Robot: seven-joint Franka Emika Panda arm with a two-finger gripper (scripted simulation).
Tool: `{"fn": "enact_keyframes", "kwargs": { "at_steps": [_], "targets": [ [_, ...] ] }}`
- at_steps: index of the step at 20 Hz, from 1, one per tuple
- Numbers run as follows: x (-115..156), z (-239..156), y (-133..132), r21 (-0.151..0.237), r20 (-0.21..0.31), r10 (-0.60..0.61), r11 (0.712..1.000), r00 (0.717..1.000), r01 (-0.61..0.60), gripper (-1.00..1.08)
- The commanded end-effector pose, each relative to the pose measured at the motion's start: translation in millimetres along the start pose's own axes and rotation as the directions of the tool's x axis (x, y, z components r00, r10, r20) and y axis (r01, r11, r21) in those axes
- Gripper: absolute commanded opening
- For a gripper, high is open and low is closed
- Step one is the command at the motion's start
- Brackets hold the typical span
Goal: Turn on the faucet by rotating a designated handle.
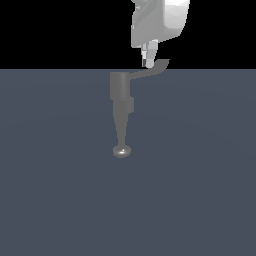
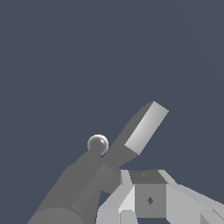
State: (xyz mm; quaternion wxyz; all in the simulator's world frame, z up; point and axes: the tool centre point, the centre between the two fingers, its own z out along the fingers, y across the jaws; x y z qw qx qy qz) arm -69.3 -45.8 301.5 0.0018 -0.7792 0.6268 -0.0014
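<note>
The grey faucet [image 1: 120,90] stands upright on the floor, its body tapering downward and ending in a shiny round knob [image 1: 121,151]. The handle [image 1: 150,71] is a thin flat lever sticking out of the cylindrical body toward the exterior view's right, with an upturned tip. My gripper [image 1: 148,63] comes down from above, its fingers together and holding nothing, the tips at the lever's upper side near the flared end. The wrist view shows the handle [image 2: 140,131], the knob [image 2: 98,144], the faucet body [image 2: 65,197] and my gripper [image 2: 148,177] just beside the lever.
A flat blue-grey floor [image 1: 200,190] spreads around the faucet, with a black background behind it. The white hand of the arm [image 1: 157,22] hangs above the handle.
</note>
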Motion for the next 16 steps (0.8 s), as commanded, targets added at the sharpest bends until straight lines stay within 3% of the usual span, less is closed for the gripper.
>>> {"fn": "enact_keyframes", "kwargs": {
  "at_steps": [1, 16],
  "targets": [
    [13.8, 1.9, -2.9, -0.001, 0.0, 0.017, 1.0, 1.0, -0.017, -1.0],
    [44.9, 3.3, -24.7, -0.004, 0.0, 0.029, 1.0, 1.0, -0.029, -1.0]
  ]
}}
